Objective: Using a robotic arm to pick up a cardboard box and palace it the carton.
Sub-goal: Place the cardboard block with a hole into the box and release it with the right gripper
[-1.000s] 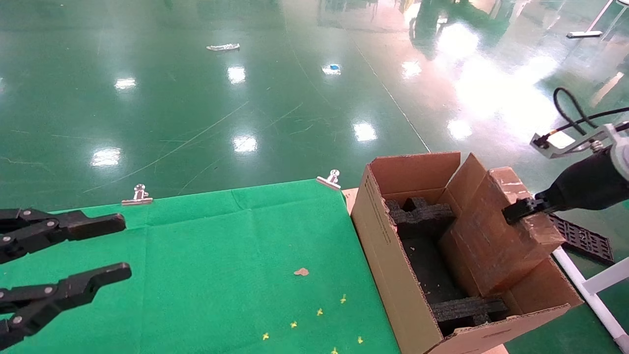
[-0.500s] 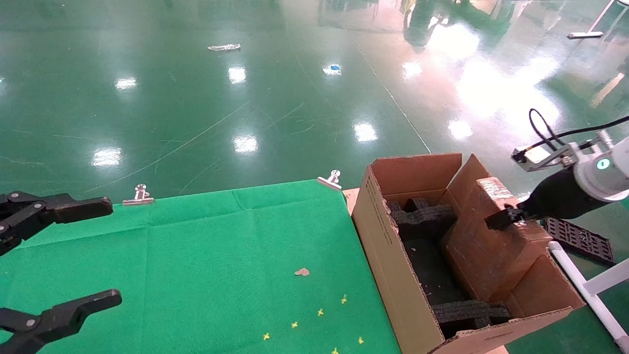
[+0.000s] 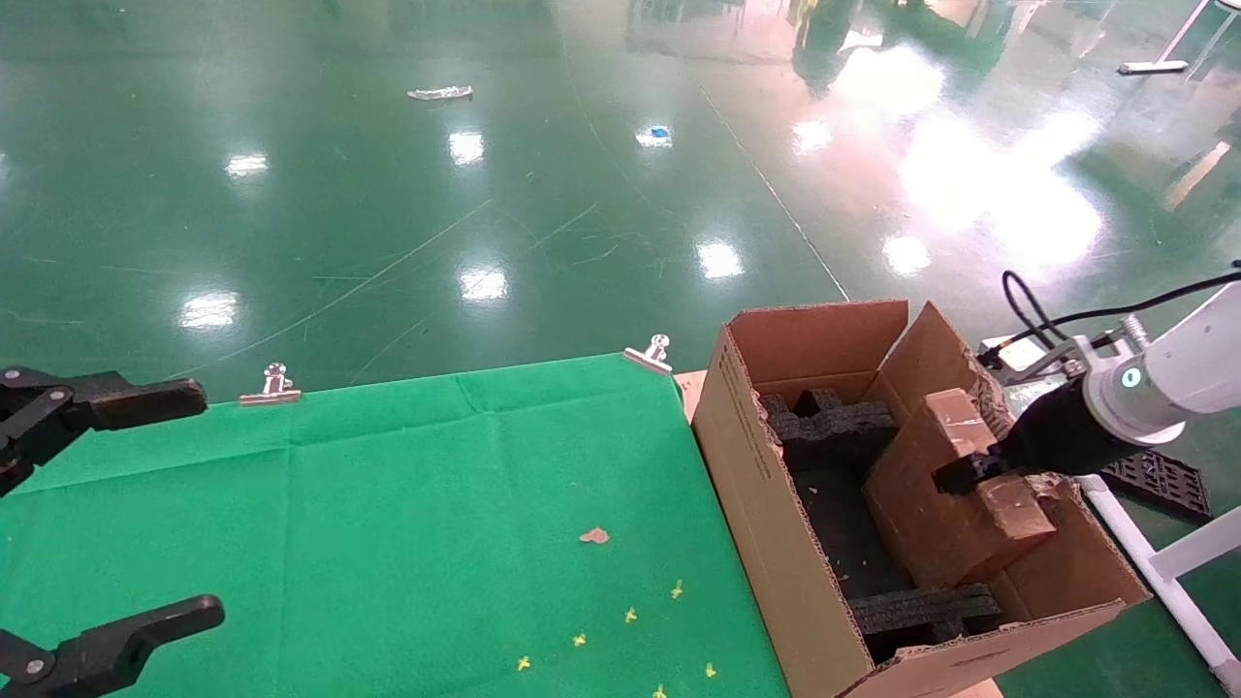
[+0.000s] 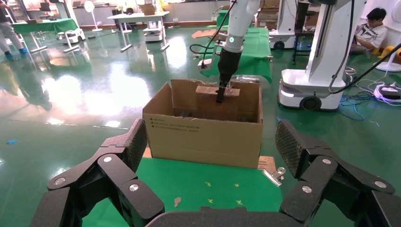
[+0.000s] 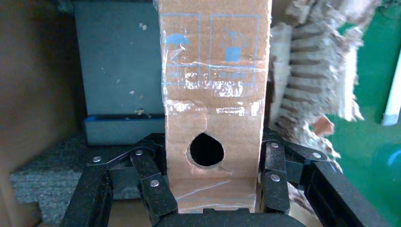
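The small flat brown cardboard box [image 3: 945,494] stands on edge, partly down inside the large open carton [image 3: 766,485] at the table's right end. My right gripper [image 3: 970,470] on the white robotic arm [image 3: 1183,373] is shut on the box's upper narrow edge. In the right wrist view the box [image 5: 215,90] sits between the black fingers [image 5: 276,177], its round hole facing the camera. Black foam inserts [image 3: 834,427] line the carton. My left gripper [image 3: 126,514] is open and empty over the table's left side. The left wrist view shows the carton [image 4: 203,127] and the right arm [image 4: 231,52] beyond.
A green cloth [image 3: 436,504] covers the table, held by metal clips [image 3: 652,354] at its far edge. A small brown scrap [image 3: 594,535] and yellow marks lie on it. The carton's right wall has a torn ragged edge [image 5: 326,61]. A black grid plate [image 3: 1159,480] lies on the floor to the right.
My right gripper has lowered the cardboard box deeper into the carton. My left gripper's fingers have spread wider apart.
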You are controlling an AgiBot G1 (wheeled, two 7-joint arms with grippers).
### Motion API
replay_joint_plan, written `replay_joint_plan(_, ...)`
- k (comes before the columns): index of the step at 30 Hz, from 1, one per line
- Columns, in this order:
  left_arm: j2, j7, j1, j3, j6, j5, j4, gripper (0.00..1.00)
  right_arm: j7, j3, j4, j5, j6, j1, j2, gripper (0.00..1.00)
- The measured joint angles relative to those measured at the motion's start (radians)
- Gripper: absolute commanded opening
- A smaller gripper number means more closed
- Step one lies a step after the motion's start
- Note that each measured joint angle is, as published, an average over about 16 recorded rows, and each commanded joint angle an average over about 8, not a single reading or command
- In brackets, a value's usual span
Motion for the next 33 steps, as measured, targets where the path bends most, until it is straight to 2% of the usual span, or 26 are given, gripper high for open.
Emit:
replay_joint_plan(2,0.000,0.000,0.000,0.000,0.000,0.000,0.000,1.00,-0.007,0.002,-0.005,0.005,0.006,-0.013,-0.003,0.02)
replay_joint_plan(3,0.000,0.000,0.000,0.000,0.000,0.000,0.000,1.00,-0.010,0.004,-0.007,0.008,0.009,-0.019,-0.004,0.08)
replay_joint_plan(9,0.000,0.000,0.000,0.001,0.000,0.000,0.000,1.00,-0.027,0.010,-0.018,0.020,0.019,-0.044,-0.009,0.83)
replay_joint_plan(11,0.000,0.000,0.000,0.001,0.000,0.000,0.000,1.00,-0.031,0.011,-0.023,0.021,0.020,-0.047,-0.010,1.00)
replay_joint_plan(33,-0.001,0.001,0.000,0.002,-0.001,-0.001,0.000,1.00,-0.060,0.007,-0.075,0.014,0.003,-0.032,-0.026,1.00)
